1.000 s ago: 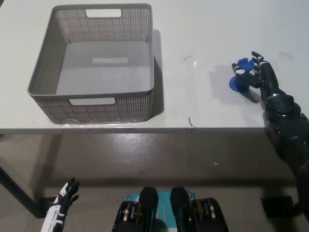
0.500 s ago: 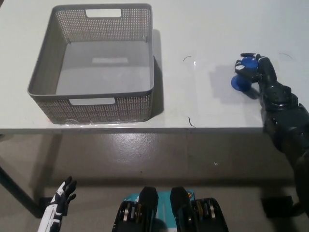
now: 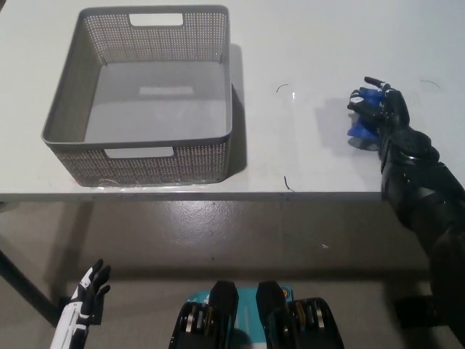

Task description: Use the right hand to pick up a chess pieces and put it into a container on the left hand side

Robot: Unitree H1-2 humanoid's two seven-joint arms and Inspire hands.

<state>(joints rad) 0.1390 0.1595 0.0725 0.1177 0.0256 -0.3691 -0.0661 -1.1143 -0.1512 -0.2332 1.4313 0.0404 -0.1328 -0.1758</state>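
A blue chess piece (image 3: 362, 125) is at the right side of the white table (image 3: 305, 43). My black right hand (image 3: 381, 109) has its fingers wrapped round the piece's upper part, covering most of it; only the blurred blue base and some of the top show. The piece looks tilted and slightly raised off the table. The grey mesh basket (image 3: 65, 109) stands at the table's left with nothing inside it. My white left hand (image 3: 86, 297) hangs low at the lower left, below the table's edge, with its fingers apart and holding nothing.
The table's front edge (image 3: 218, 194) runs across the middle of the view, with floor beneath it. A dark table leg (image 3: 25, 291) slants at the lower left. Small dark marks (image 3: 288, 183) lie on the tabletop between the basket and the piece.
My right hand has closed round the blue chess piece and shifted slightly left and toward me; the piece now blurs and tips. My left hand has barely moved.
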